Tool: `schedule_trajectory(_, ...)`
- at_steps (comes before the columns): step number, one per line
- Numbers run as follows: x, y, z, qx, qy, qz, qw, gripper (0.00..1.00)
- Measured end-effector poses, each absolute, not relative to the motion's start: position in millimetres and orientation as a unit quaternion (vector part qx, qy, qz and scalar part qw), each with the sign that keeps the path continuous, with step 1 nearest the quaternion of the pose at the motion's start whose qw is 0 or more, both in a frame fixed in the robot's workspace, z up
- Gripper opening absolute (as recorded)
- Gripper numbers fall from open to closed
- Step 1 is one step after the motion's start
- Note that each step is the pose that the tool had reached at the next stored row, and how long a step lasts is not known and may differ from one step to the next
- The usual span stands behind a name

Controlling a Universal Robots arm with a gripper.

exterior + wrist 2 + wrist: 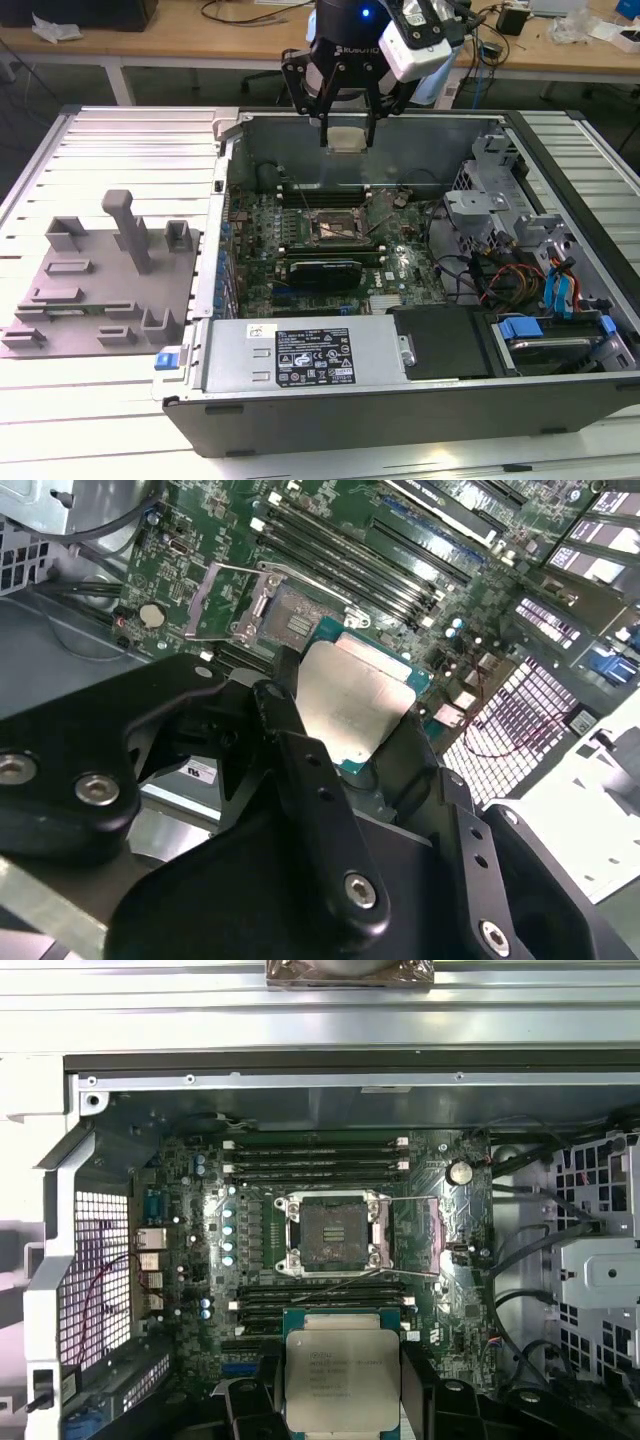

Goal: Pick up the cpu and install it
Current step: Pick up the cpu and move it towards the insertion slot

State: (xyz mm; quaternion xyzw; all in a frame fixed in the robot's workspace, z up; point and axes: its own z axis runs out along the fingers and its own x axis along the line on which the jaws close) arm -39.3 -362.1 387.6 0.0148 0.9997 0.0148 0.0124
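Above the open computer case (420, 415), the cpu (347, 139) sits clamped between the jaws of the gripper (347, 130)

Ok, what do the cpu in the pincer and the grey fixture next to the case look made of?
The cpu: matte silvery metal top plate with a soft sheen, on a green board edge visible in both wrist views. The grey fixture: probably plastic, uniformly dull grey, no glints, blocky moulded or printed posts; painted metal can't be ruled out.
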Motion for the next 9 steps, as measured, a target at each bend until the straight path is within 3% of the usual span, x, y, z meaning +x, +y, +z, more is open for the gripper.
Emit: schedule_trajectory(9,-35.3,-361.8,370.9,0.015,1.0,0.015,0.012,0.55)
